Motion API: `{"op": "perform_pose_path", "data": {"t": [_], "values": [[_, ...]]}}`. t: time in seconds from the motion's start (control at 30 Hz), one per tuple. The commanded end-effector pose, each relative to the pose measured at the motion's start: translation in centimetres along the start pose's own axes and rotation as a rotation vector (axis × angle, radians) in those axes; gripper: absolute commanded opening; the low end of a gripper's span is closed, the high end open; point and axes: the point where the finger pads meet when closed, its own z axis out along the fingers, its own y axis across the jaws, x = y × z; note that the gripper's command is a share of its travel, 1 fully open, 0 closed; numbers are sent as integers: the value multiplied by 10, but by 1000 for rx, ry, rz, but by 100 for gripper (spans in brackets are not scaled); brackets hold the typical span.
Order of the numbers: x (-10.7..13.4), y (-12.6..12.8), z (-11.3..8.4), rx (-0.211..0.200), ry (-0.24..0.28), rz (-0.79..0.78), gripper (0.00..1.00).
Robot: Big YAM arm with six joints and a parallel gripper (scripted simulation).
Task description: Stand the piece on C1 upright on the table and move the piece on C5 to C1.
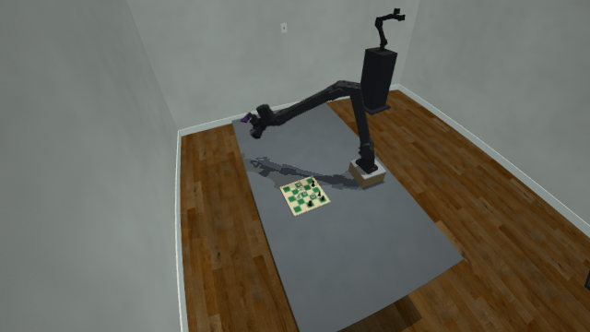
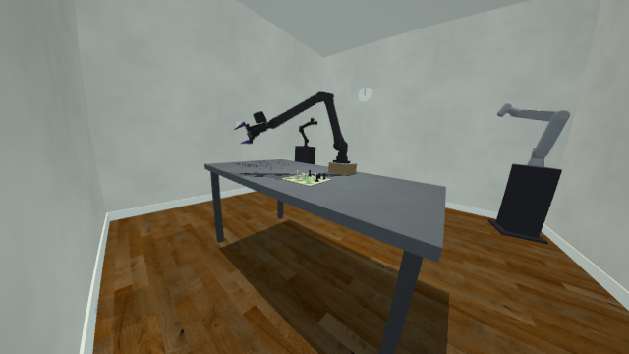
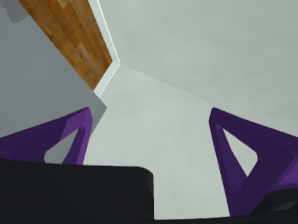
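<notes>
The small green and cream board (image 1: 297, 209) (image 2: 311, 184) lies on the grey table. It bears several pale pieces and several black pieces, among them one black piece (image 1: 312, 183) near its far right corner and another black piece (image 1: 310, 203) near its front edge. The pieces are tiny here; the square labels cannot be read, so I cannot tell which pieces are on C1 and C5. My gripper (image 1: 249, 126) (image 2: 239, 136) (image 3: 150, 114) is wide open and empty, high above the table's far left part, away from the board. The wrist view shows no board or pieces.
The grey table (image 1: 369, 244) (image 2: 383, 202) carries the arm's base block (image 1: 372, 180) (image 2: 342, 169) to the right of the board. The arm's shadow falls across the table beside the board. A dark pedestal (image 1: 379, 78) with another arm stands beyond the table.
</notes>
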Motion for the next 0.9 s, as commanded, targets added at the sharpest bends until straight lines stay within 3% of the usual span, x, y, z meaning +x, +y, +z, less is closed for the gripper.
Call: {"op": "perform_pose_path", "data": {"t": [0.0,0.53,0.57,0.67,0.73,0.77,0.8,0.83,0.87], "values": [[2,-9,-2,14,4,2,100],[2,-9,-2,14,4,2,100],[8,-35,-4,58,12,16,100],[-17,-28,-18,18,-34,34,100],[-50,-22,-30,-32,-90,62,100],[-50,-22,-30,-32,-90,62,100],[-73,-17,-39,-71,-128,81,100],[-73,-17,-39,-71,-128,81,100],[-100,-11,-52,-119,-171,102,100]]}}
